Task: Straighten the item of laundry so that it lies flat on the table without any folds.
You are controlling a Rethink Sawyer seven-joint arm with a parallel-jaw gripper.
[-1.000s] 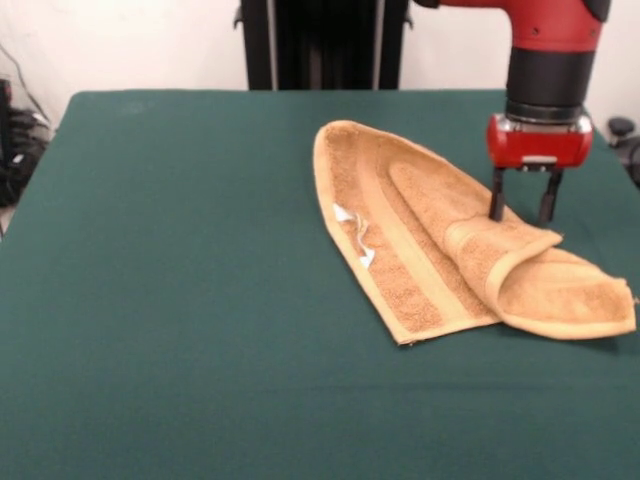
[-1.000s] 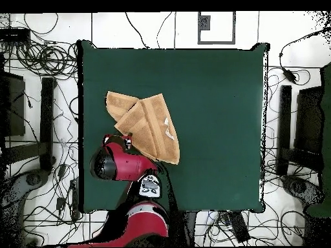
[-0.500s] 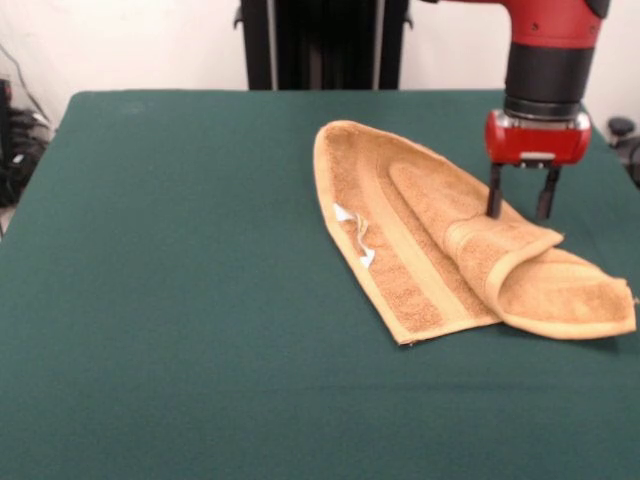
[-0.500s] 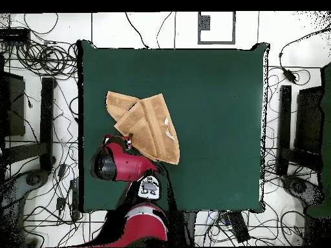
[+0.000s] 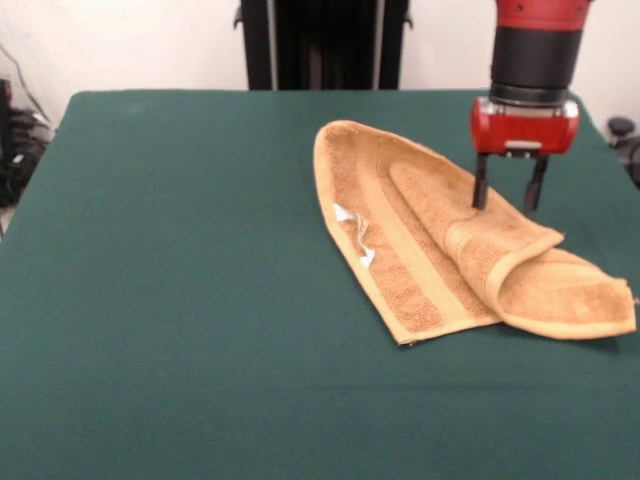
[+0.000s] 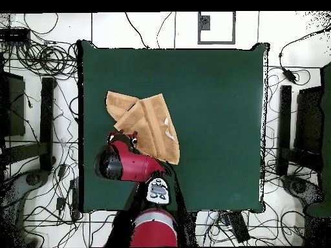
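The tan towel [image 5: 420, 235] lies on the dark green table [image 5: 180, 280], right of centre in the front view. It is folded over itself, with a rolled flap [image 5: 560, 285] at its right end and a small white tag [image 5: 352, 232] on its left hem. In the overhead view the towel [image 6: 147, 126] lies at the table's [image 6: 220, 116] left side. My gripper [image 5: 505, 203] hangs just above the towel's far right part, open and empty, its two black fingers apart. In the overhead view the gripper [image 6: 124, 138] is at the towel's lower left edge.
The robot pedestal [image 5: 322, 42] stands behind the table's far edge. Cables and black stands [image 6: 39, 123] surround the table on the floor. The towel's right tip lies near the table's right edge in the front view.
My gripper has risen off the towel and shifted a little to the left in the front view. The towel has not moved.
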